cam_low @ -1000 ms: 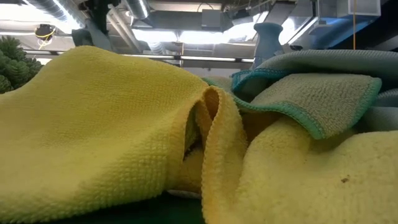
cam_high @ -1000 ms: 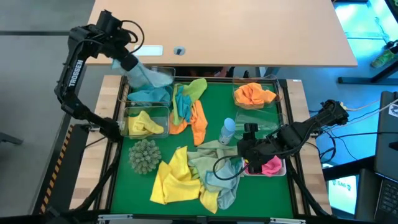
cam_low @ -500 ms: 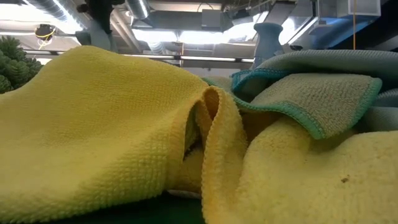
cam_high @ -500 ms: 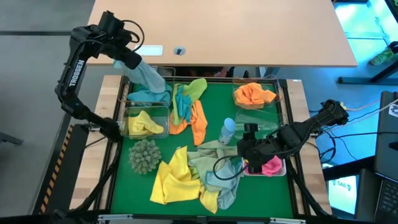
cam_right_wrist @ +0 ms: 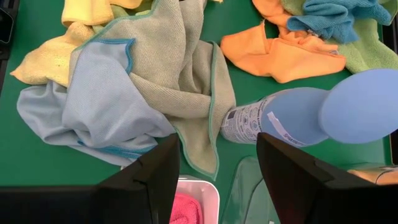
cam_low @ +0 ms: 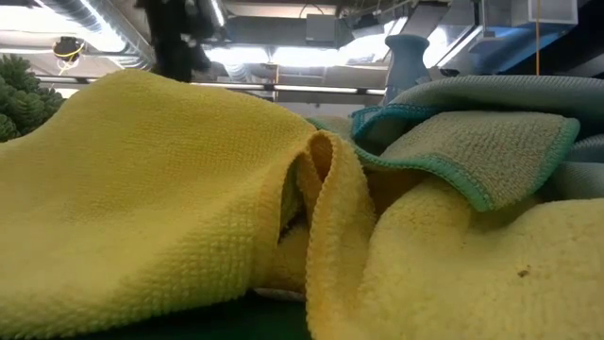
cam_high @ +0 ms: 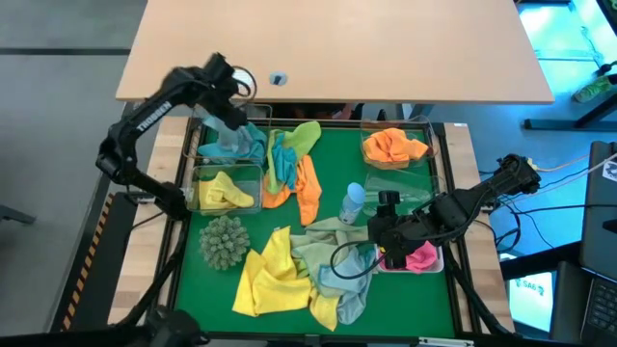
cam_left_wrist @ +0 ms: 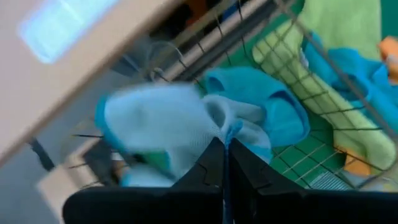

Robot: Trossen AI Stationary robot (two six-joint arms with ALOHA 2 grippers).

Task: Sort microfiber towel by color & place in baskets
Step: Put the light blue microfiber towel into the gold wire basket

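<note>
My left gripper (cam_high: 228, 109) is shut on a light blue microfiber towel (cam_left_wrist: 168, 124) over the far-left wire basket (cam_high: 196, 154), where another blue towel (cam_left_wrist: 277, 112) lies. My right gripper (cam_right_wrist: 217, 177) stands open above the white basket (cam_right_wrist: 202, 190) that holds a pink towel (cam_high: 421, 256). Yellow (cam_high: 265, 275), grey-green (cam_right_wrist: 180, 68) and light blue (cam_right_wrist: 99, 106) towels lie heaped on the green mat near the front. Orange and green towels (cam_high: 299, 164) lie mid-mat. Other baskets hold a yellow towel (cam_high: 227, 190) and an orange towel (cam_high: 395, 145). My left gripper pinches a bunched bit of the light blue towel (cam_left_wrist: 233, 132) between its two fingertips. The fingers slant down from above. The towel hangs slack below them, down into the far-left basket; whether it rests on the blue towel there, I cannot tell.
A light blue bottle (cam_right_wrist: 280, 118) stands on the mat just past my right gripper. A spiky grey-green ball (cam_high: 224, 241) sits at the left front. A clear basket (cam_high: 400, 188) stands between the orange one and the white one. A wooden tabletop (cam_high: 337, 48) borders the far side.
My left gripper has come down and a little toward the table's right and near side, still shut on the light blue towel. The towel, which hung clear above the far-left basket, has sunk into it.
</note>
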